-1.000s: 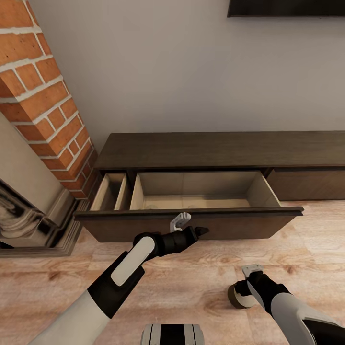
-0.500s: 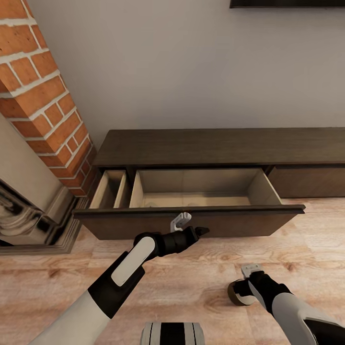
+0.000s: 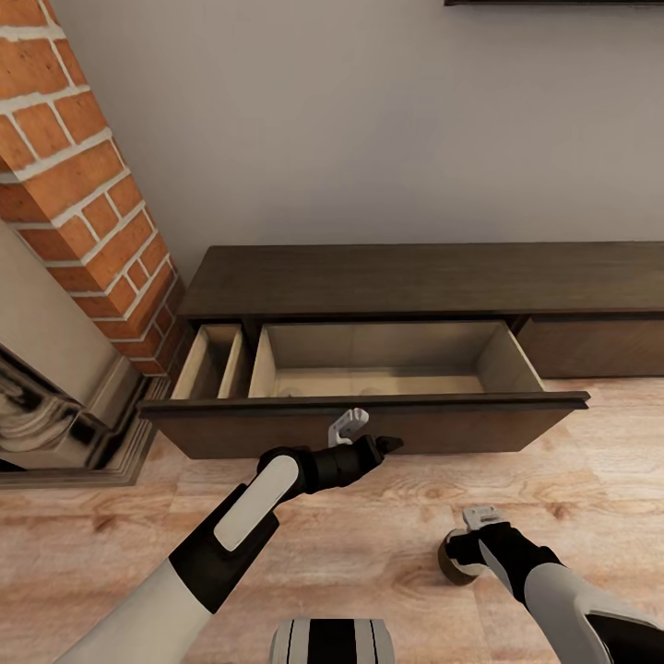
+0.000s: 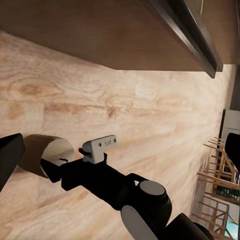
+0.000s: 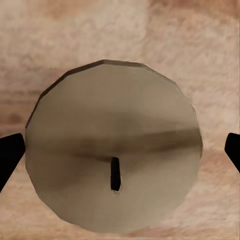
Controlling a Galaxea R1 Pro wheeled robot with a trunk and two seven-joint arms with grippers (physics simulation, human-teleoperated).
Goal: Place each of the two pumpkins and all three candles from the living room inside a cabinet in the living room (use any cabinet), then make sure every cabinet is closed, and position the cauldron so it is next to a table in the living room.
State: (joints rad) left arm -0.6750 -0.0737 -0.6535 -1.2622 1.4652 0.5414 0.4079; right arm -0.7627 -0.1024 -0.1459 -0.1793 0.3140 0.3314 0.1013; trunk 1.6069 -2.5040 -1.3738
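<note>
The long dark-brown cabinet (image 3: 424, 277) stands against the wall with its wide drawer (image 3: 369, 426) pulled out and a narrow compartment (image 3: 210, 361) beside it. My left gripper (image 3: 369, 435) hovers open just in front of the drawer front, holding nothing. A stubby greyish candle (image 3: 452, 564) stands on the wood floor at the lower right. My right gripper (image 3: 466, 544) is right above it, open. In the right wrist view the candle's top (image 5: 115, 130) with its dark wick lies between the two fingertips (image 5: 10, 156). The left wrist view shows the candle (image 4: 42, 155) under the right gripper (image 4: 75, 160).
A red brick column (image 3: 74, 175) and a stone fireplace surround (image 3: 55, 406) stand left of the cabinet. A dark screen edge (image 3: 553, 3) hangs on the wall above. Wooden chairs (image 4: 215, 200) show far off in the left wrist view.
The whole head view has drifted slightly, so the cabinet sits a little higher in the picture. Both arms and the candle hold nearly the same places.
</note>
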